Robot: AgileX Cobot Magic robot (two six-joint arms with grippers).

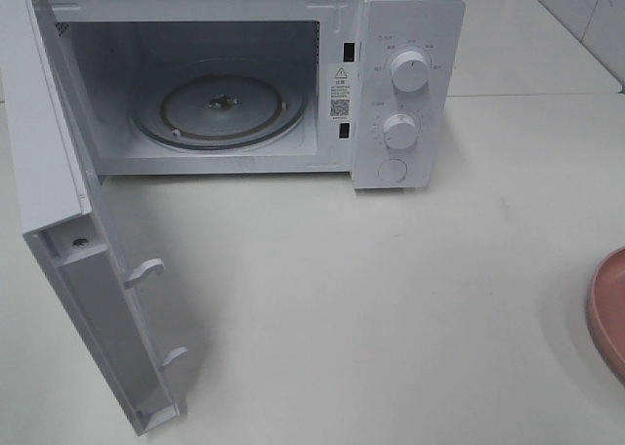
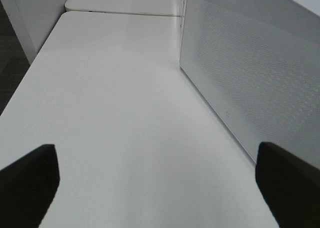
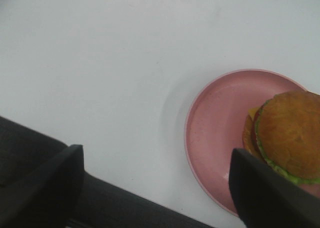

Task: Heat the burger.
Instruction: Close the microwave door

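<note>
Burger (image 3: 289, 135) on pink plate (image 3: 215, 138), not yet gripped; your right gripper (image 3: 156, 188) hangs spread wide above, left gripper (image 2: 157, 180) likewise empty beside the microwave door (image 2: 250, 73). Risk: closing off-centre may slide the bun off its layers

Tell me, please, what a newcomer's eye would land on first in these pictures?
First, the white microwave oven at the back of the white table, its door swung wide to the left and its round glass turntable bare. Next, the round burger with a golden-brown bun, sitting toward one side of the pink round plate at the table's right edge. The right gripper hangs open above that plate, holding nothing.
</note>
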